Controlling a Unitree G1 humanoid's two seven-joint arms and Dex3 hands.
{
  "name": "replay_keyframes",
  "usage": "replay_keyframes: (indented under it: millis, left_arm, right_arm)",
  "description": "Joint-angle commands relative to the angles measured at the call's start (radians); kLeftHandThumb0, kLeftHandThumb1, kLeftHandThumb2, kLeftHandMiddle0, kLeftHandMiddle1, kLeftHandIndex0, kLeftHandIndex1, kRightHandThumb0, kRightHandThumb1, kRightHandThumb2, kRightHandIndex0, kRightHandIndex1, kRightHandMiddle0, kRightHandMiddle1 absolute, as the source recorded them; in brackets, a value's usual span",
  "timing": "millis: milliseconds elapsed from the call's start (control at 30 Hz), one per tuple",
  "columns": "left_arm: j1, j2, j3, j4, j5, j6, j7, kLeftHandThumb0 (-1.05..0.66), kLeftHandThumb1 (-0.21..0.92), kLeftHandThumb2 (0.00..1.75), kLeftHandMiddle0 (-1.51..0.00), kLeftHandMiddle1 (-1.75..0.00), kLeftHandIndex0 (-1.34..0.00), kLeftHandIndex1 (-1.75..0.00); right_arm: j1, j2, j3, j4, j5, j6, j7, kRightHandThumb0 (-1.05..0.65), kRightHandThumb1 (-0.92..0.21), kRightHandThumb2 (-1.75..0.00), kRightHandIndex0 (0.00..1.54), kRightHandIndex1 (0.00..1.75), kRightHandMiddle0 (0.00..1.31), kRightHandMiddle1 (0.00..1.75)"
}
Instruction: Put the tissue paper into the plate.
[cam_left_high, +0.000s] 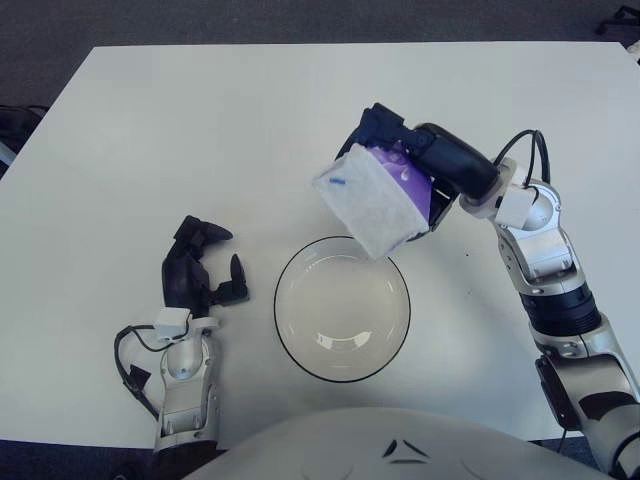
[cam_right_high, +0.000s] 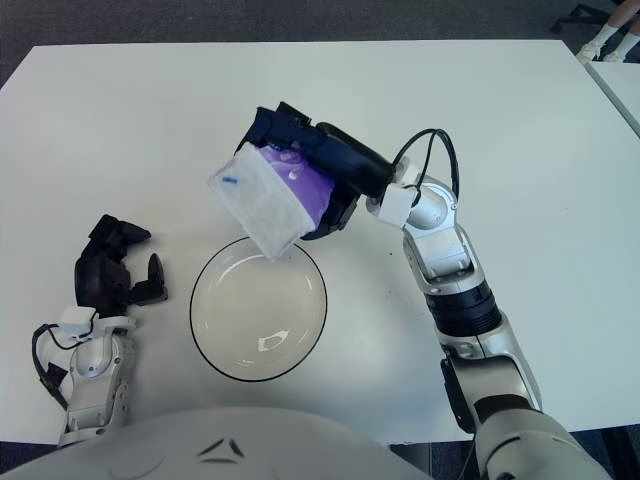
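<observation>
The tissue pack (cam_left_high: 372, 200) is a soft white packet with a purple side and a small blue mark near one corner, its white face textured like folded paper. The right hand (cam_left_high: 405, 170) has its black fingers wrapped around the purple side, holding the pack tilted in the air, with its lower corner hanging over the far rim of the plate (cam_left_high: 342, 309). The plate is white with a thin dark edge, holds nothing, and sits on the table near the robot's body. The left hand (cam_left_high: 200, 272) shows just left of the plate, fingers loosely curled and gripping nothing. The white table (cam_left_high: 180, 130) is matte and plain. Beyond its far edge lies grey carpet (cam_left_high: 300, 20), and a black cable loops off the right wrist (cam_left_high: 528, 205).
</observation>
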Motion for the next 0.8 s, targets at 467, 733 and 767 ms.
replay_keyframes:
  millis: [467, 733, 767]
  left_arm:
    - [0.052, -0.019, -0.033, 0.018, 0.073, 0.107, 0.037, -0.01, -0.07, 1.75, -0.89, -1.75, -0.72, -1.68]
    - [0.044, -0.029, -0.028, 0.021, 0.045, 0.122, 0.032, -0.01, -0.05, 1.72, -0.89, -1.75, -0.7, -1.66]
    - [0.043, -0.028, -0.026, 0.025, 0.039, 0.115, 0.027, -0.01, -0.05, 1.71, -0.88, -1.75, -0.7, -1.66]
  right_arm:
    - [0.018, -0.071, 0.119, 0.014, -0.013, -0.155, 0.203, 0.0, 0.06, -1.72, 0.91, 1.67, 0.67, 1.75]
    - [-0.038, -0.041, 0.174, 0.157, -0.147, -0.366, 0.189, 0.0, 0.06, -1.74, 0.89, 1.74, 0.67, 1.75]
    - [-0.038, -0.042, 0.176, 0.162, -0.15, -0.382, 0.189, 0.0, 0.06, -1.75, 0.89, 1.74, 0.67, 1.75]
